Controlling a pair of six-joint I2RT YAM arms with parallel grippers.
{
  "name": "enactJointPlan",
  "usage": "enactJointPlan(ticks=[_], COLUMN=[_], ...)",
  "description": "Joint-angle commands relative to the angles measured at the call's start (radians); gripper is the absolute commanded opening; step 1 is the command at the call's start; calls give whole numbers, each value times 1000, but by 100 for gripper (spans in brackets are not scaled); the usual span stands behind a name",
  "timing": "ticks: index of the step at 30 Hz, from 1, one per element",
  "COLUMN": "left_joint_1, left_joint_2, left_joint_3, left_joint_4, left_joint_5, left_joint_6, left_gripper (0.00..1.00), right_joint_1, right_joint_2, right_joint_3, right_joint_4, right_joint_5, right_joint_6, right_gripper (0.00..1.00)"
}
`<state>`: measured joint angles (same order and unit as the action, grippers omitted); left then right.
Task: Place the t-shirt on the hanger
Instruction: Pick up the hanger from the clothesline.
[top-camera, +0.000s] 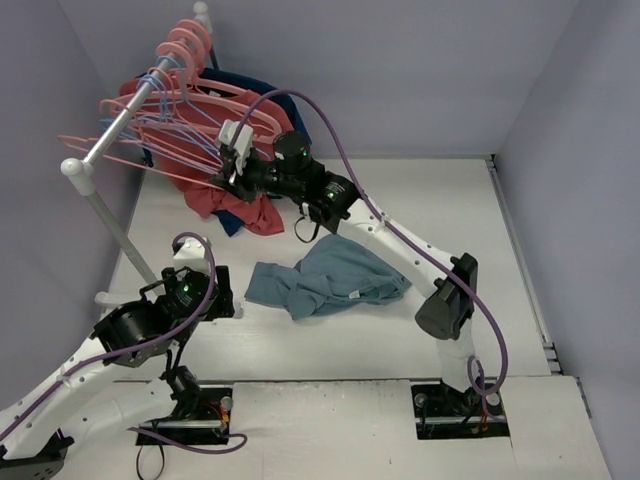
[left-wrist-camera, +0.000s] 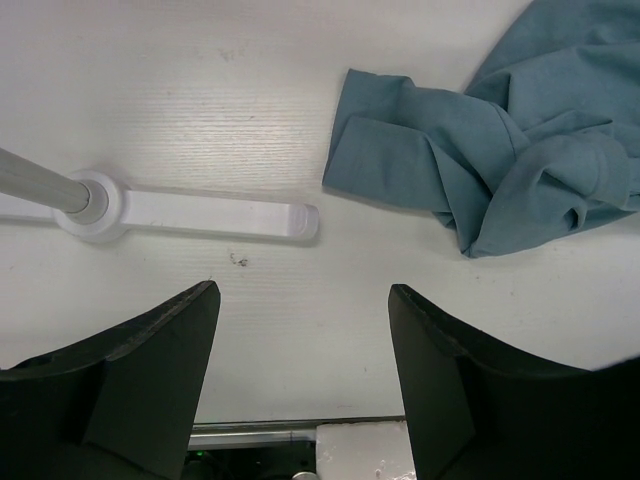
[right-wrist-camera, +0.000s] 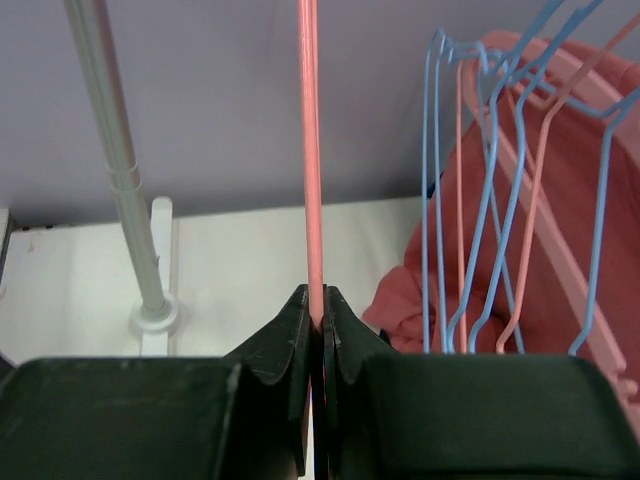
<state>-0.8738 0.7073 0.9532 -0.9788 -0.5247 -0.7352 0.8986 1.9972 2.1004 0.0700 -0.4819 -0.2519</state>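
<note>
- While scanning from the left, note left gripper (left-wrist-camera: 303, 295) low over the worktop (top-camera: 450, 200), fingers apart, holding nothing.
- Find right gripper (right-wrist-camera: 315, 303) up at the rack (top-camera: 128, 122), clamped together on the hanger (right-wrist-camera: 310, 150), gripped on a thin rod section standing upright in the wrist view.
- Locate the t-shirt (top-camera: 330, 275) crumpled on the worktop, just right of left gripper, well apart from the hanger, long axis running roughly left-right.
- Judge left arm the nearer to the t-shirt.

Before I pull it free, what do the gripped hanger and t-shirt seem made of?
The hanger: thin, smooth pink rod, likely coated wire or plastic; unclear which. The t-shirt: matte soft fabric, probably cotton knit, by its limp folds.
</note>
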Motion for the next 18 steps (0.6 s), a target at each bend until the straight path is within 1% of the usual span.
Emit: enactJointPlan(ticks=[1, 2, 4, 6, 9, 14, 16, 18], left_joint_1=[7, 7, 7, 6, 7, 7, 7, 7], left_joint_2=[11, 13, 18, 25, 36, 68, 89, 125], left_joint_3=[55, 57, 63, 72, 80, 93, 96, 106], left_joint_4=[20, 20, 20, 21, 22, 31, 44, 63], left_joint_5=[-40, -42, -40, -32, -24, -13, 2, 31], left_joint_6=[31, 35, 44, 52, 55, 64, 72, 77], left_gripper=[64, 64, 64, 64, 64, 64, 64, 64], right_joint_1=[5, 5, 4, 1, -7, -44, -82, -119], right_joint_2=[-121, -139, -188, -254, -341, -502, -566, -664], right_joint_3=[-155, -198, -359, -450, -632, -848, -927, -1026], right_joint_4=[82, 82, 83, 86, 87, 83, 81, 74], right_joint_5=[-1, 13, 39, 55, 70, 82, 94, 96], right_joint_6=[30, 35, 41, 46, 69, 98, 113, 143], right_gripper=[0, 0, 0, 0, 0, 0, 0, 0])
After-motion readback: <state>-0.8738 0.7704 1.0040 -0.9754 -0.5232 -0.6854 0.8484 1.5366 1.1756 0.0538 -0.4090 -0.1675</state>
